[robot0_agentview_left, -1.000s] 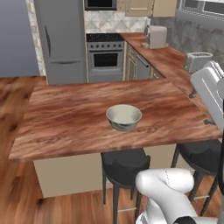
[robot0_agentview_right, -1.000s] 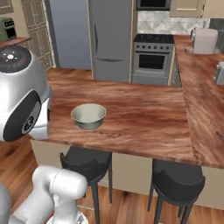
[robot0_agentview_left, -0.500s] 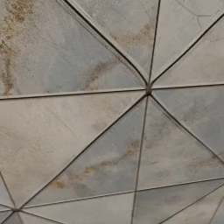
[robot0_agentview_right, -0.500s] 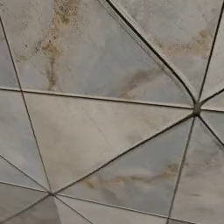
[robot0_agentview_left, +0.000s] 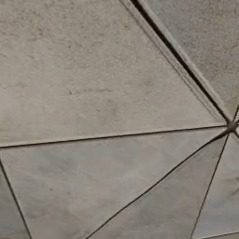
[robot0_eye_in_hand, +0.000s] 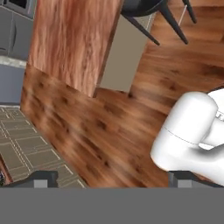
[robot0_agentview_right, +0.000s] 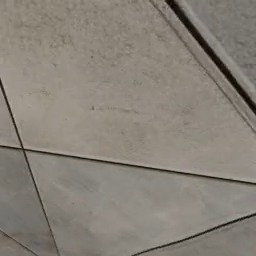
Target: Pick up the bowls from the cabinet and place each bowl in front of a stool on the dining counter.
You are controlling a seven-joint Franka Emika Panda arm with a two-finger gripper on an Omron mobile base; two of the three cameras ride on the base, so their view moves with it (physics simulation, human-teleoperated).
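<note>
In the hand view my gripper (robot0_eye_in_hand: 113,181) is open, its two dark fingertips (robot0_eye_in_hand: 43,179) far apart with nothing between them. Beyond them the reddish-brown dining counter (robot0_eye_in_hand: 74,39) runs up the picture on its beige base (robot0_eye_in_hand: 122,57). A black stool (robot0_eye_in_hand: 146,8) with thin dark legs stands by the counter's edge at the top. The bowls are out of view.
Both base views look closely at a wall of large grey-beige stone tiles (robot0_agentview_left: 93,84) (robot0_agentview_right: 125,100) with dark grout lines. In the hand view, wood flooring (robot0_eye_in_hand: 109,135) lies below, a grey appliance front (robot0_eye_in_hand: 13,35) at the upper left, and beige panelled cabinet fronts (robot0_eye_in_hand: 26,144) at the lower left.
The whole picture in both base views has shifted: a second ago they showed the counter with a bowl and stools, then wall tiles, now the tiles from closer. The camera has moved.
</note>
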